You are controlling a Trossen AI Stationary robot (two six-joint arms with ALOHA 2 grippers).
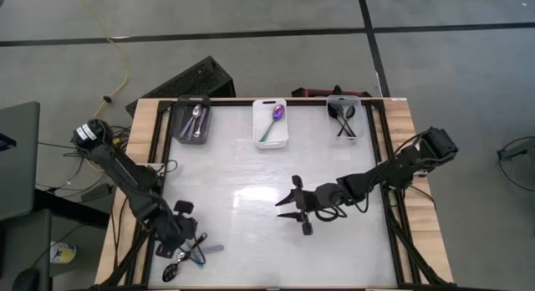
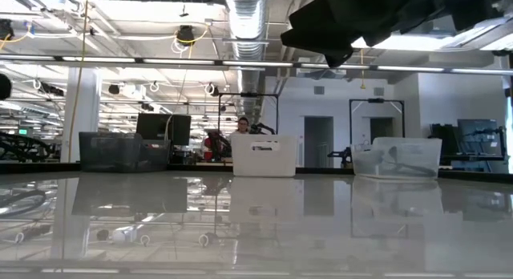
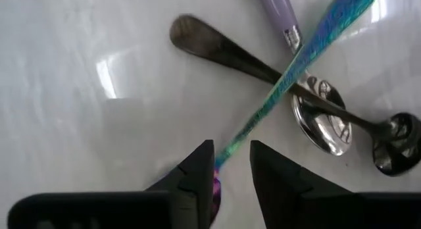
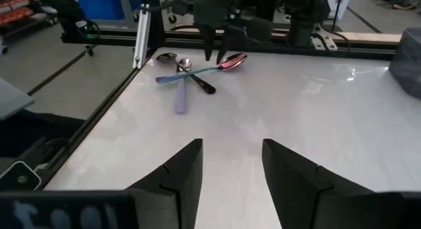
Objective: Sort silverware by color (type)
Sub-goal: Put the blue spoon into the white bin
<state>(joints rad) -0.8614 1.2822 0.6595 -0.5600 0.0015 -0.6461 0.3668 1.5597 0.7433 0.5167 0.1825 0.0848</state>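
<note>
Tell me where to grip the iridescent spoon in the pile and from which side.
Grip the iridescent spoon on its neck near the bowel end, from straight above, where the left gripper already straddles it with open fingers. There it lies clear on the table; farther along, its handle crosses the black spoon and silver spoon.

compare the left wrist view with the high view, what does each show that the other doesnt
Only the left wrist view shows how the pile crosses: the iridescent spoon lies over the black spoon, its bowl end between the left gripper fingers, which are open. Only the high view shows the three bins at the far edge and the right gripper waiting open mid-table. Both show the spoon pile under the left gripper.
</note>
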